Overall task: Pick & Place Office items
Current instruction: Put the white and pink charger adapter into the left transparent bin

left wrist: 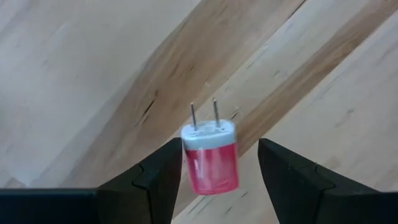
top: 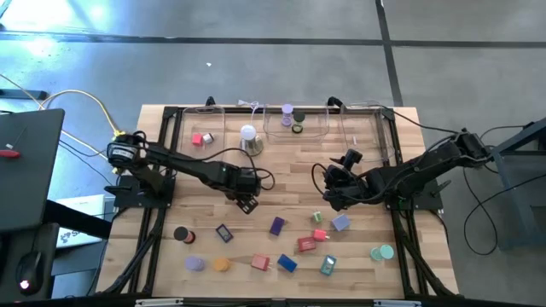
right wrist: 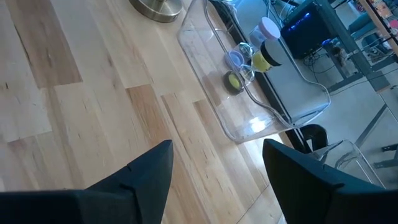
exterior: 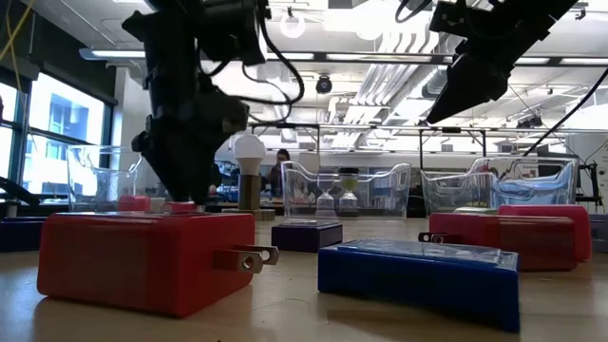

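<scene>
At the far left of the back row, a clear tray (top: 183, 128) holds a red piece (top: 201, 139). Along the front edge of the tabletop (top: 281, 166), starting from the left, lie a black roll (top: 180, 234), a lilac roll (top: 194, 263), a navy block (top: 223, 232) and an orange roll (top: 222, 264).

The left claw (top: 247, 203) is low over the middle of the tabletop. It is released and straddles a pink plug (left wrist: 210, 158). One finger (left wrist: 163, 177) is right against the plug, and there is a clear gap to the other. The plug's two prongs point away from the wrist.

Behind the left claw stands a white dome (top: 248, 136). Next come a red block (top: 260, 263), a purple block (top: 277, 225) and a blue block (top: 287, 263). The middle tray (top: 320, 130) at the back holds two rolls (top: 287, 113).

The right claw (top: 328, 198) hangs above the tabletop, released and empty. In front of it lie two red pieces (top: 306, 245), a lilac block (top: 340, 223), a teal block (top: 328, 265) and, farthest right, a teal roll (top: 382, 252).
</scene>
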### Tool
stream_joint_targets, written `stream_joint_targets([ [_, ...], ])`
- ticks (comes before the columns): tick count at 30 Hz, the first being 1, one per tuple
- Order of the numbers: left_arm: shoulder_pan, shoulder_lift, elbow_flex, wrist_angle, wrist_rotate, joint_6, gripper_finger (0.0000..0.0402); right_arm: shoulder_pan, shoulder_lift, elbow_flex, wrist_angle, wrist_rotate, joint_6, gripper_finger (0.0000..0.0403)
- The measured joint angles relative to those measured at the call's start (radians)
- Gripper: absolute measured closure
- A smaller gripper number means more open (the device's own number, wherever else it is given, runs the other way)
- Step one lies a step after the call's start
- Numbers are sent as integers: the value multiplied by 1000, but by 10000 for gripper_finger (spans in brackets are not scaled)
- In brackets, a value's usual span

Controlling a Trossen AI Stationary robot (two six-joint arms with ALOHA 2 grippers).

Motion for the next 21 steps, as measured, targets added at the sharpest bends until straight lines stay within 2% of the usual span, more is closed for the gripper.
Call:
stream_joint_targets([
  [8,4,62,0,-7,82,6,201,0,0,0,0,-1,0,165],
  [11,4,68,0,-9,83,36,207,0,0,0,0,-1,0,165],
  [21,7,65,0,0,48,75,280,0,0,0,0,0,0,165],
])
